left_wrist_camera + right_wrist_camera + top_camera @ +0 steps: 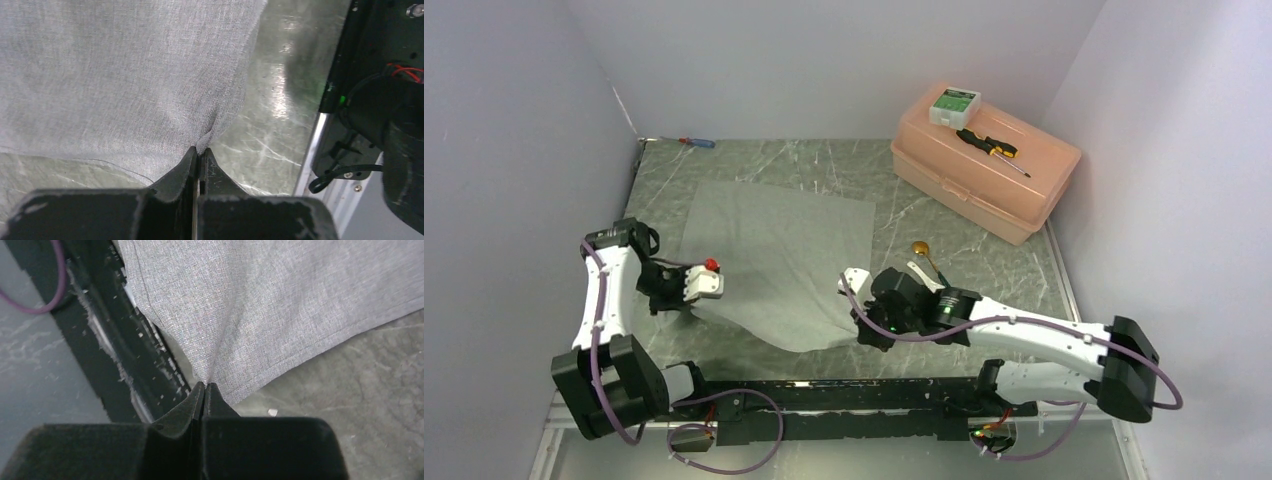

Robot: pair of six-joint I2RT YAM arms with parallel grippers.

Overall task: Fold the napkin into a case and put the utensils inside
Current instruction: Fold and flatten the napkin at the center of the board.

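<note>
From above: the napkin [774,240] lies flat with its near corners raised, one pinched by the left gripper [694,303], one by the right gripper [861,322]. The first fold looks begun; next we carry both corners evenly toward its far edge. A spoon lies just right of it.
Left wrist: jaws clamped on cloth.
Right wrist: likewise, with the base rail [115,355] just beside that corner.

High rear camera looks down; wrist cameras closely face the napkin [125,75]
</note>
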